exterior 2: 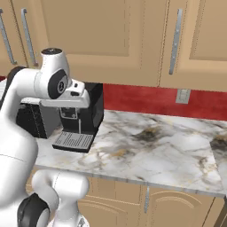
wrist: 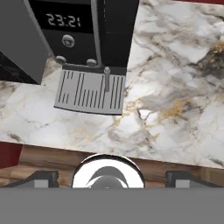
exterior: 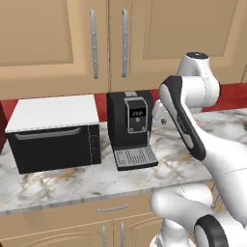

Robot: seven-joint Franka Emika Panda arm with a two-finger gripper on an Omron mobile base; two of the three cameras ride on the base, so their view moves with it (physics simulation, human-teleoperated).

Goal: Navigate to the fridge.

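Closest to the base cameras is my own white arm with dark joints [exterior: 193, 130], rising from the lower right of the left base view and the lower left of the right base view, folded so that its elbow sits high over the counter edge. My gripper [wrist: 107, 178] appears at the bottom of the hand view as two small dark fingertips [wrist: 41, 178] set well apart with nothing between them; I cannot tell more than that they stand spread and hold nothing.

Below the hand lies the white marble countertop with grey and gold veining [exterior 2: 150, 146], filling the middle of both base views. On it, at the centre of the left base view, stands a black coffee machine with a grey ribbed drip tray [exterior: 131, 129]; in the hand view its clock display sits at the upper left and the tray just beneath. Just beside it, to the left in the left base view, sits a small black countertop oven with a white top [exterior: 54, 131].

Across the top of both base views run tan wooden upper cabinets with long grey bar handles [exterior: 94, 43]. Behind the counter is a red backsplash [exterior 2: 146, 98] carrying a pale wall outlet [exterior 2: 182, 95] at the right of the right base view. Tan lower cabinets [exterior 2: 177, 206] run along the bottom.

I cannot see the fridge from any of these cameras.
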